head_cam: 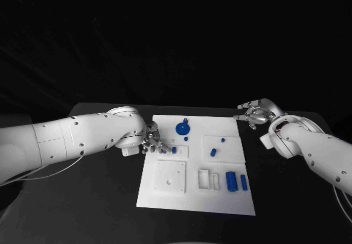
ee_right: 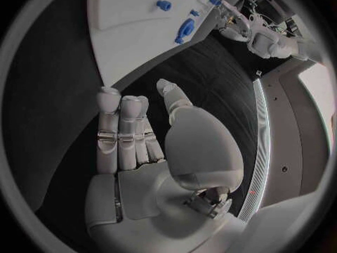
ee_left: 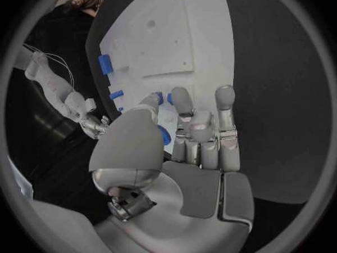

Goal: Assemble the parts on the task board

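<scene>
Hovering at the left edge of the white board, the left hand has its fingertips over a small blue peg that stands on a small raised white plate. In the left wrist view the fingers are curled toward the thumb with a blue piece showing between them; whether it is pinched or merely lies beneath them cannot be told.

Well off the board past its far right corner, the right hand holds nothing, with its fingers held together and straight and the thumb apart.

The remaining blue parts lie as follows: a round keyed disc near the far edge, a short peg right of centre, and two cylinders side by side near the right edge, long axes running toward the robot. Beside these are two open white trays, one wider, running the same way.

Judgement: the left hand is much the nearer to the peg at its fingertips, which lies directly below and slightly board-ward of them. The cylinders and short peg lie closer to the right arm.
</scene>
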`<act>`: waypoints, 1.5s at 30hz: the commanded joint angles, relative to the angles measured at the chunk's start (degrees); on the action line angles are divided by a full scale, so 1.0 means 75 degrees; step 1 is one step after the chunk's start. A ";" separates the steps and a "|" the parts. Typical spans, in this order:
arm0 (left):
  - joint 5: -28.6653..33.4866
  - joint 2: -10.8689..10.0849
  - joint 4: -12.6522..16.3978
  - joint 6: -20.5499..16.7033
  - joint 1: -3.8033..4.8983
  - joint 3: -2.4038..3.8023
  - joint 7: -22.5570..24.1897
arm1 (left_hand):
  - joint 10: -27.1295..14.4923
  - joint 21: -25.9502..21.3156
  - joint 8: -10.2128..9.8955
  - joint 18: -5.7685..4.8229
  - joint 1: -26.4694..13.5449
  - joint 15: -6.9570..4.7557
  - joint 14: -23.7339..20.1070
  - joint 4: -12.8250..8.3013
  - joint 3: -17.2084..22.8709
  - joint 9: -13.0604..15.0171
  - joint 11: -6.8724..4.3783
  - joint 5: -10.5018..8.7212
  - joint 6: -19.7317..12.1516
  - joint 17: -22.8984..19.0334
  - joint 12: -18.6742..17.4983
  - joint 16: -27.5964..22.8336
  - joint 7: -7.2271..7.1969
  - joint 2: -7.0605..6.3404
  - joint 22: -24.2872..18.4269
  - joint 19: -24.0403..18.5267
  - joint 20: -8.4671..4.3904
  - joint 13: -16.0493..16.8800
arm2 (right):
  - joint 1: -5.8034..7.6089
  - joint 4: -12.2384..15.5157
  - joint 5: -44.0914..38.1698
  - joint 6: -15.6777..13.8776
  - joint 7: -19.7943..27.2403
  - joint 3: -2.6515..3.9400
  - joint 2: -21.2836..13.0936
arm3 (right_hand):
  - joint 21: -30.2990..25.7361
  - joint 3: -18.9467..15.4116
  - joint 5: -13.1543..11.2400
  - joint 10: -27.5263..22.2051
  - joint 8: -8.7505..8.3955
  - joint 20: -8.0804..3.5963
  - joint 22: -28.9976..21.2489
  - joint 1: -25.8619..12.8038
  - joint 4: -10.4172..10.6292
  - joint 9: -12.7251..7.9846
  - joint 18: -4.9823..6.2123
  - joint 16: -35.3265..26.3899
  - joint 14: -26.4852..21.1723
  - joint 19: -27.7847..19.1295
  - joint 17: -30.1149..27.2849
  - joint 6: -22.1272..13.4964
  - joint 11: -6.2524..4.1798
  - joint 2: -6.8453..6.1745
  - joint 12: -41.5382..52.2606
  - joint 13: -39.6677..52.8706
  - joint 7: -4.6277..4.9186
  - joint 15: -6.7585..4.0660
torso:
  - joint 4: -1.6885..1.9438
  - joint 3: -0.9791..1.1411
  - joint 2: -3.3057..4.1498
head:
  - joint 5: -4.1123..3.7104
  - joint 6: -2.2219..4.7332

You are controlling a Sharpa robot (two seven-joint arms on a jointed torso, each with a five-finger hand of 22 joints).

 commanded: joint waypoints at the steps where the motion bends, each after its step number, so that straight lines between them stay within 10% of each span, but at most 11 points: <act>1: 0.0189 -0.0040 0.0064 -0.0072 -0.0025 -0.0022 0.0044 | 0.0323 -0.0028 -0.0007 -0.0065 0.0163 0.0005 -0.0039 -0.0106 -0.0011 -0.0066 0.0070 0.0107 -0.0003 -0.0011 -0.0027 -0.0034 0.0016 0.0053 0.0130 -0.0011 -0.0043 0.0010 | -0.0008 0.0014 -0.0010 0.0092 0.0060 0.0002 -0.0007 | -0.0029 -0.0012 0.0033 0.0000 -0.0040 -0.0004 0.0416 -0.0080 0.0018 -0.0007 0.0101 -0.0047 -0.0039 0.0057 -0.0007 -0.0064 -0.0020 0.0020 0.0018 -0.0007 0.0010 -0.0025 | -0.0001 0.0001 0.0002 | 0.0003 0.0005; 8: 0.0048 -0.0119 0.0157 -0.0082 -0.0026 -0.0024 0.0042 | 0.0315 -0.0030 0.0032 -0.0094 0.0250 -0.0022 -0.0052 -0.0896 -0.0152 -0.0130 0.0036 0.2085 -0.0006 -0.0030 -0.0066 -0.0050 -0.0025 0.0575 0.0131 -0.0014 -0.0082 0.0009 | -0.0012 0.0020 -0.0005 0.0095 0.0060 0.0002 -0.0020 | -0.0029 -0.0012 0.0033 0.0000 -0.0040 -0.0004 0.0416 -0.0080 0.0018 -0.0007 0.0101 -0.0047 -0.0039 0.0057 -0.0007 -0.0064 -0.0020 0.0020 0.0018 -0.0007 0.0010 -0.0025 | 0.0005 -0.0004 0.0001 | 0.0004 0.0004; 13: 0.0002 -0.0124 0.0171 -0.0088 -0.0027 -0.0025 0.0039 | 0.0314 -0.0032 0.0082 -0.0125 0.0149 -0.0040 -0.0058 -0.1291 -0.0244 -0.0119 0.0016 0.2669 -0.0017 -0.0034 -0.0093 -0.0057 -0.0063 0.0831 0.0131 -0.0016 -0.0112 0.0022 | -0.0014 0.0021 -0.0003 0.0095 0.0060 0.0002 -0.0023 | -0.0029 -0.0012 0.0033 0.0000 -0.0040 -0.0004 0.0416 -0.0080 0.0018 -0.0007 0.0101 -0.0047 -0.0039 0.0057 -0.0007 -0.0064 -0.0020 0.0020 0.0018 -0.0007 0.0010 -0.0025 | -0.0001 -0.0007 0.0005 | 0.0014 0.0005; 34: -0.0068 0.0082 -0.0008 -0.0116 -0.0087 -0.0027 0.0011 | 0.0315 -0.0027 0.0192 -0.0151 -0.0067 -0.0052 -0.0042 -0.1145 -0.0203 0.0029 0.0006 0.2486 -0.0069 0.0001 -0.0099 -0.0039 -0.0067 0.0781 0.0131 0.0002 -0.0142 0.0072 | -0.0025 0.0026 -0.0002 0.0090 0.0066 0.0002 -0.0016 | -0.0019 -0.0014 0.0049 0.0003 -0.0040 -0.0004 0.0419 -0.0079 0.0040 -0.0007 0.0100 -0.0047 -0.0036 0.0064 -0.0008 -0.0060 -0.0022 0.0018 0.0019 -0.0009 0.0009 -0.0025 | -0.0004 0.0004 0.0005 | -0.0010 -0.0016; 45: -0.0147 0.0131 -0.0088 -0.0067 -0.0109 -0.0027 -0.0007 | 0.0316 -0.0038 0.0192 -0.0162 0.0094 -0.0062 -0.0040 -0.1379 -0.0229 0.0048 -0.0001 0.2484 -0.0085 0.0004 -0.0103 -0.0038 -0.0076 0.1038 0.0129 0.0008 -0.0154 0.0075 | -0.0026 0.0025 -0.0002 0.0099 0.0065 0.0002 -0.0023 | -0.0019 -0.0014 0.0049 0.0003 -0.0040 -0.0004 0.0419 -0.0079 0.0040 -0.0007 0.0100 -0.0047 -0.0036 0.0064 -0.0008 -0.0060 -0.0022 0.0018 0.0019 -0.0009 0.0009 -0.0025 | -0.0001 0.0002 0.0003 | -0.0023 -0.0008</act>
